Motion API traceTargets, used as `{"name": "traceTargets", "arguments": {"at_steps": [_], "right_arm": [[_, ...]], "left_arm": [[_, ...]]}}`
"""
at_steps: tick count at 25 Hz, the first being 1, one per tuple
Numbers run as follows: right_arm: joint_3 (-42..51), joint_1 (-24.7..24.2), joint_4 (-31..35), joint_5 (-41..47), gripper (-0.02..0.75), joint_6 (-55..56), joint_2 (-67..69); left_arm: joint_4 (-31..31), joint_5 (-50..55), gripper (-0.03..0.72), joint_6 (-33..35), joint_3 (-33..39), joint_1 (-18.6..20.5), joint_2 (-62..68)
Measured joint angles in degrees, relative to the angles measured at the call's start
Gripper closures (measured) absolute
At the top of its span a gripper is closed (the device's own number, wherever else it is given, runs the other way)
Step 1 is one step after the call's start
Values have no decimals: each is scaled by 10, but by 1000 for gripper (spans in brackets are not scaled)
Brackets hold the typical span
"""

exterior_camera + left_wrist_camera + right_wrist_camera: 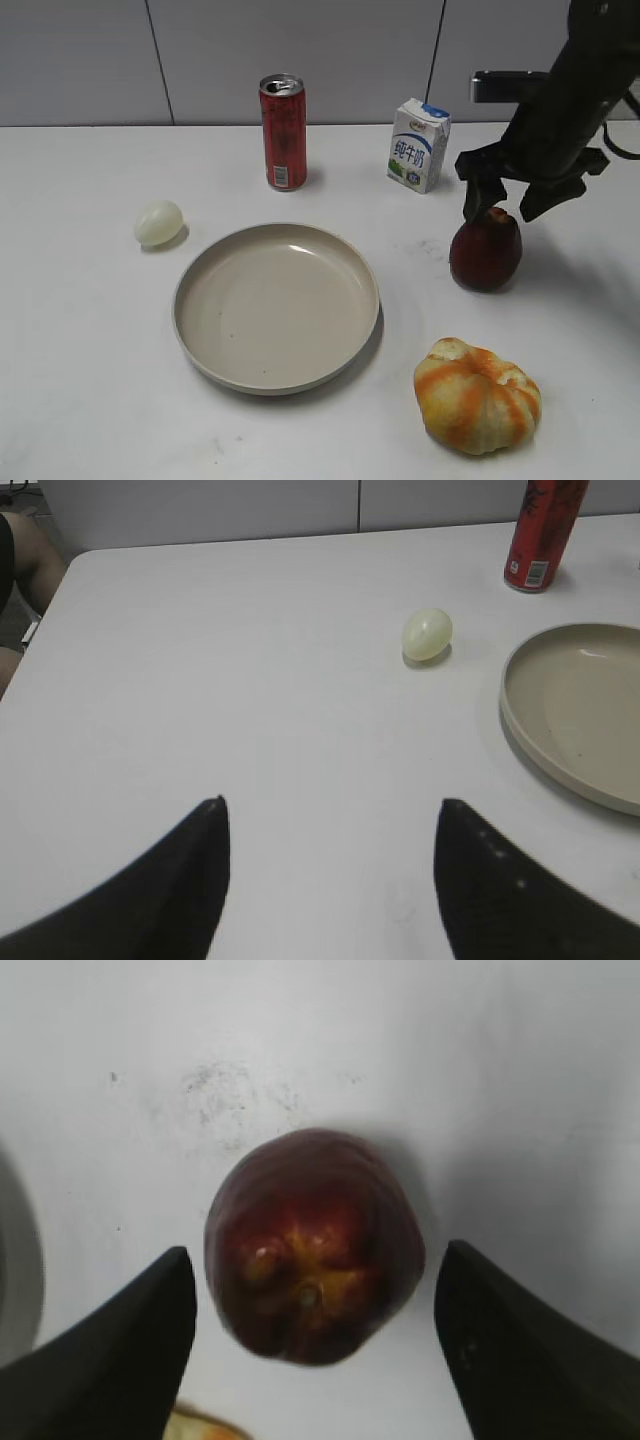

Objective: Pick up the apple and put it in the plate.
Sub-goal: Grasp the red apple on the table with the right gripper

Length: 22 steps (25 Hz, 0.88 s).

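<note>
The dark maroon apple [486,252] stands on the white table, right of the large beige plate [276,305]. My right gripper [508,207] hovers just above the apple, open, its two fingers to either side of the apple's top. In the right wrist view the apple [314,1244] sits between the open jaws [315,1260], not touched. My left gripper [330,810] is open and empty over bare table; the plate's rim [520,720] shows at that view's right edge. The left gripper is out of the exterior view.
A red can [283,132] and a small milk carton [418,145] stand at the back. A pale egg-shaped thing [158,222] lies left of the plate. An orange-and-yellow pumpkin-like thing [478,394] lies in front of the apple.
</note>
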Motion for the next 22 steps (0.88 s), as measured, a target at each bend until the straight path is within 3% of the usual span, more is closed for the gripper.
{"name": "traceTargets", "arguments": {"at_steps": [10, 16, 20, 22], "right_arm": [[-13, 0, 4, 4, 165, 2, 40], [-64, 2, 0, 69, 165, 1, 43], [-129, 32, 1, 120, 166, -8, 24], [-154, 70, 2, 132, 166, -8, 16]], "left_arm": [[0, 0, 197, 0, 0, 0, 0], [0, 0, 197, 0, 0, 0, 0], [0, 0, 197, 0, 0, 0, 0], [0, 0, 197, 0, 0, 0, 0]]}}
